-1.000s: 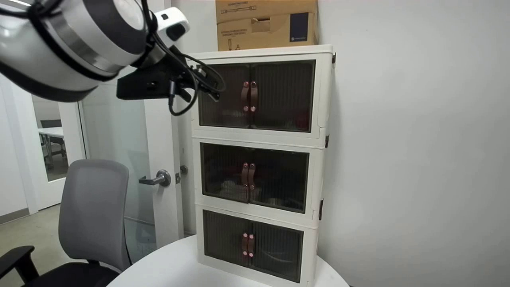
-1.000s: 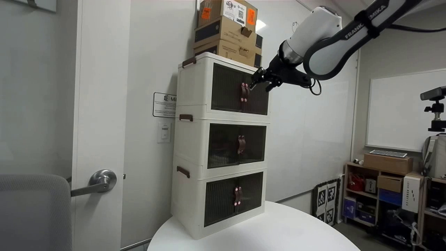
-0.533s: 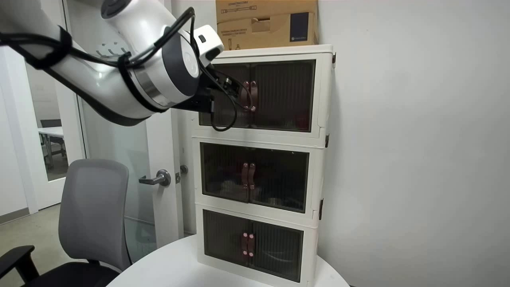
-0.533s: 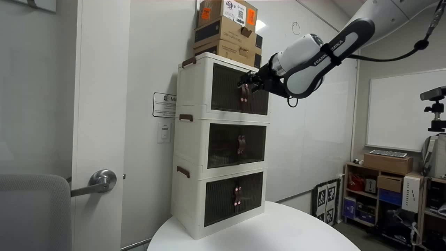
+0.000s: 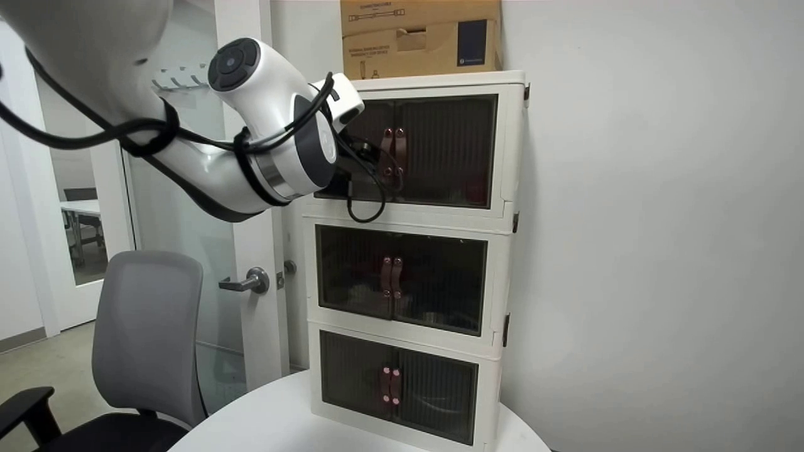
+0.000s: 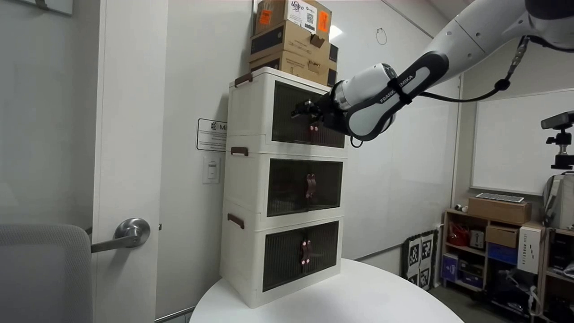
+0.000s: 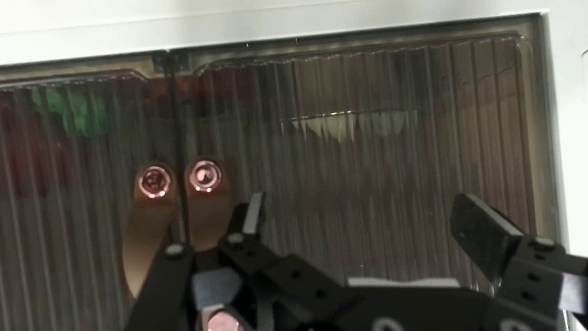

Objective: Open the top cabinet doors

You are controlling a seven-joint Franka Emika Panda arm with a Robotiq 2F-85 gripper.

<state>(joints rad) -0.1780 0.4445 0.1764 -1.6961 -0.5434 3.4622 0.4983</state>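
Wrist view: at left are two brown handles [image 7: 147, 230]; to their right, my gripper [image 7: 360, 211] hangs with its fingers [image 7: 477, 230] spread wide before the top cabinet doors [image 7: 367, 170]. Whether any finger touches, I cannot tell. In an exterior view, at left is a grey chair [image 5: 147, 333]; then my arm [image 5: 207, 176] slopes downward to the right, covering part of the closed doors in the uppermost tier of the white cabinet [image 5: 512, 157]. A black cable [image 5: 363, 221] loops in front of them, and cardboard boxes [image 5: 433, 56] lie on top.
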